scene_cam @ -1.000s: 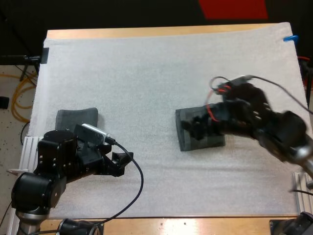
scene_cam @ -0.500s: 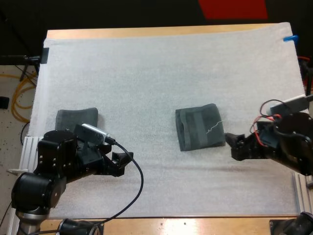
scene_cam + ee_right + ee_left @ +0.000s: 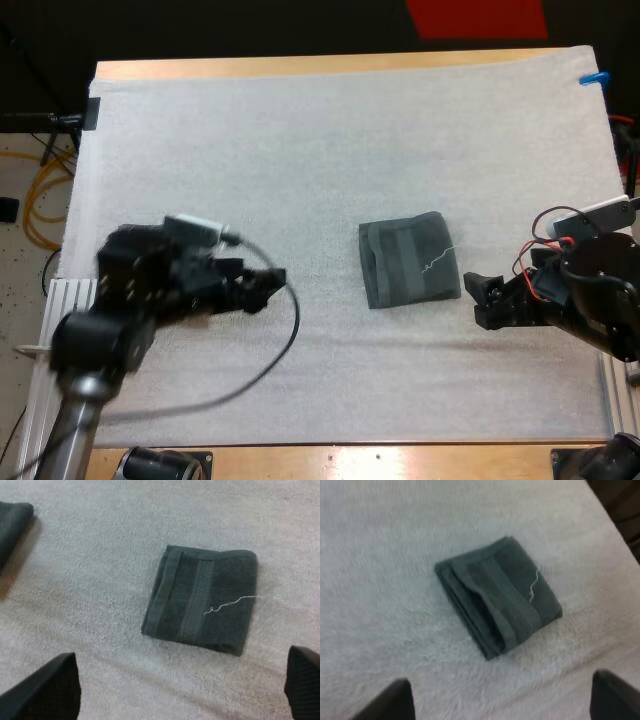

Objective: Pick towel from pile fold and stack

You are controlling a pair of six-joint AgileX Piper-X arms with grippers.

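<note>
One folded towel (image 3: 408, 262) lies flat on the white mat (image 3: 300, 150), right of centre, with a loose pale thread on top. The right end effector (image 3: 484, 300) is just beside its right edge, fingers apart and empty. The left end effector (image 3: 262, 290) is well to its left, fingers apart and empty. A second towel (image 3: 12, 522) lies well apart, toward the left arm.

Left arm (image 3: 150, 290) blurred; second towel (image 3: 11, 527) cut off (view's edge).

The left hand (image 3: 266, 288) is pointing toward the right hand (image 3: 484, 300), its fingers (image 3: 395, 700) standing wide apart and gripping nothing. The right hand, well apart from it, is pointing back, fingers (image 3: 47, 687) likewise spread.
</note>
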